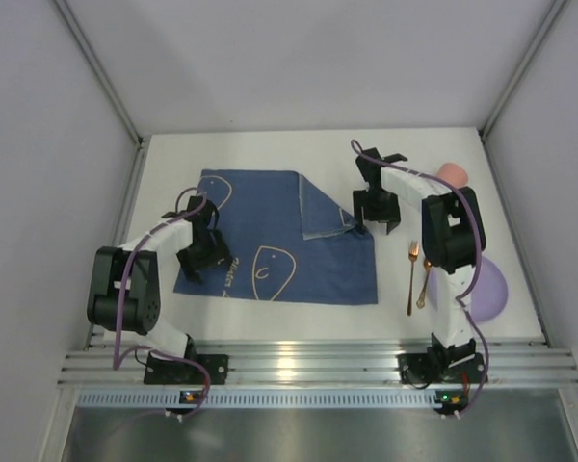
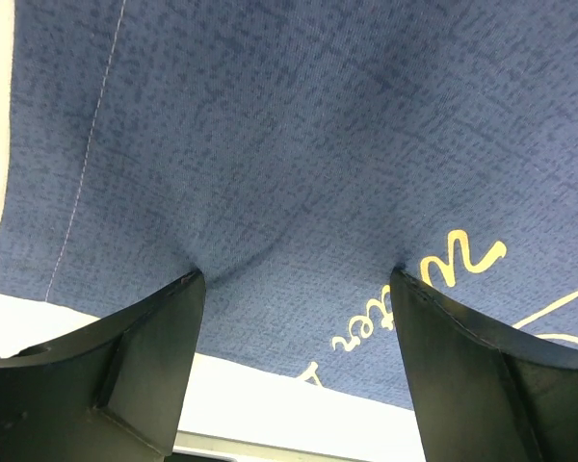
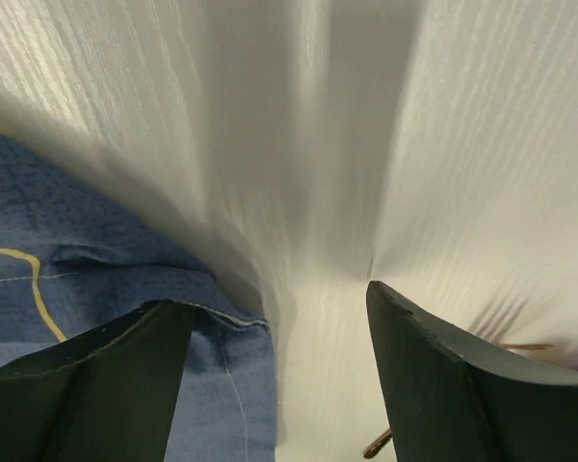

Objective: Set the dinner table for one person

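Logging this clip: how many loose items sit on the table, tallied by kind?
Dark blue cloth placemat with pale line drawings: 1
Copper-coloured metal fork: 1
Copper-coloured metal spoon: 1
Pink cup: 1
Round lilac dish: 1
Total: 5

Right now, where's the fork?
In the top view, the fork lies on the white table just right of the blue placemat, with the other copper utensil beside it and the purple dish further right.
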You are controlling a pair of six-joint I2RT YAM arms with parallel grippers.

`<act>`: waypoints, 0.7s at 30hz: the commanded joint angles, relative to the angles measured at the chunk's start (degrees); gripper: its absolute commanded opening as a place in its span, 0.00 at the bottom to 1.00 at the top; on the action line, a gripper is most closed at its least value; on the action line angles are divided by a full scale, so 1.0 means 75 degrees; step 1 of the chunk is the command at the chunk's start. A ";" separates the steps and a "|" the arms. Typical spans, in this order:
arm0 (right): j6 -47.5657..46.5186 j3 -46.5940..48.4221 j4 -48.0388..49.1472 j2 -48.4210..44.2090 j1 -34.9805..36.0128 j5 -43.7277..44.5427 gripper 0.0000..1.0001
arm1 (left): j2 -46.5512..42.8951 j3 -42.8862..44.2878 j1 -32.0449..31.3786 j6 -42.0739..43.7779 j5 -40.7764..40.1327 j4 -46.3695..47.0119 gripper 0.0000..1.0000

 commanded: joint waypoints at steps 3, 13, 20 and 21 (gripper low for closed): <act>-0.0216 0.0587 -0.0609 -0.1367 0.0535 0.0823 0.76 | 0.0182 0.0216 0.0014 -0.0120 -0.0001 0.0339 0.82; -0.0720 0.2381 -0.0176 -0.0386 0.2493 -0.0138 0.77 | 0.0346 0.0158 0.0026 -0.0131 0.0127 0.0550 0.81; -0.0674 0.3214 -0.0164 0.0997 0.2670 -0.0091 0.71 | 0.0265 0.0099 0.0026 0.0021 0.0163 0.0492 0.81; -0.0662 0.3284 -0.0141 0.1184 0.2670 -0.0103 0.70 | 0.0241 0.0064 0.0026 0.0044 0.0163 0.0503 0.81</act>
